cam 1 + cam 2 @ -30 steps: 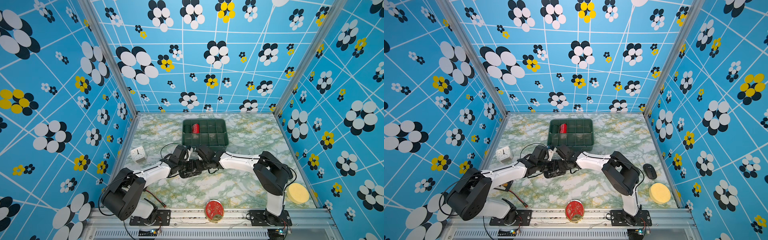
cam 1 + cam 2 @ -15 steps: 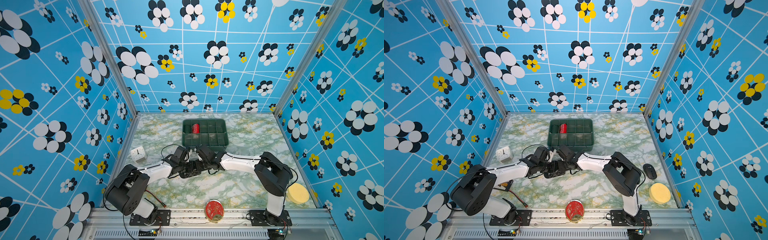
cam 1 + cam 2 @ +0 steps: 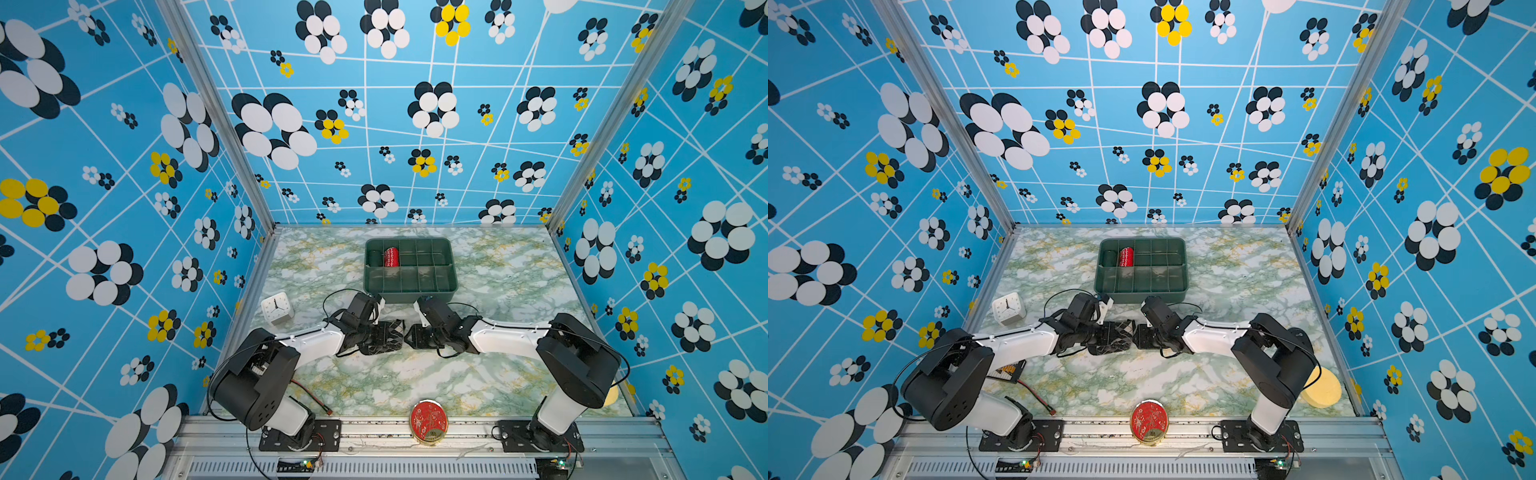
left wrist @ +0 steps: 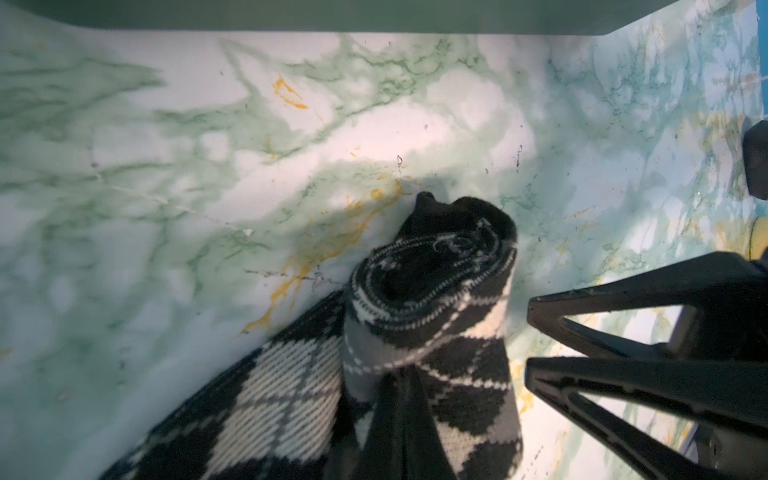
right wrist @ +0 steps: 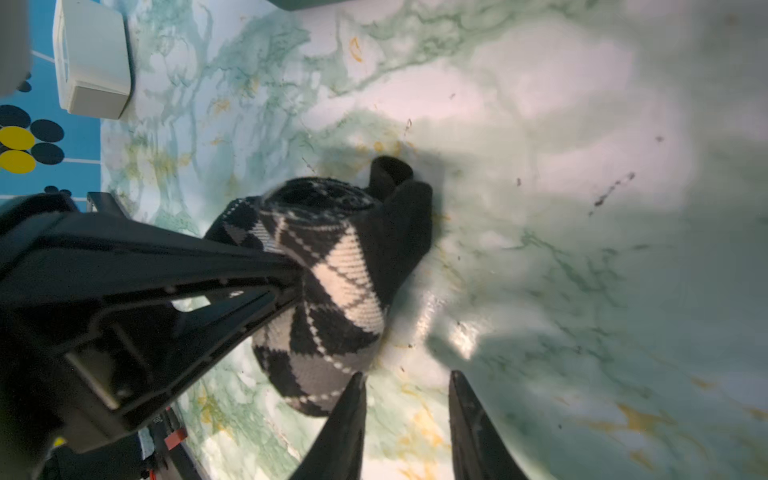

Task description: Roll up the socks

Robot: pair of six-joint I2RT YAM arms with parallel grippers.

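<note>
Backing off since a second ago, the right gripper [image 5: 407, 376] now holds its jaws apart and empty, just at 3 o'clock of the socks [image 3: 388, 337]. Jaws of the left gripper [image 5: 293, 278] clamp that argyle roll on the worktop [image 3: 415, 382], green divider tray [image 3: 409, 296] at its 12 o'clock.

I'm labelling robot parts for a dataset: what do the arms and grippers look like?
The left arm and right arm have white link shells and bulky black joint housings, with thin black cables looping near the wrists. The left gripper and right gripper are black, with tapered, ribbed triangular fingers.
</note>
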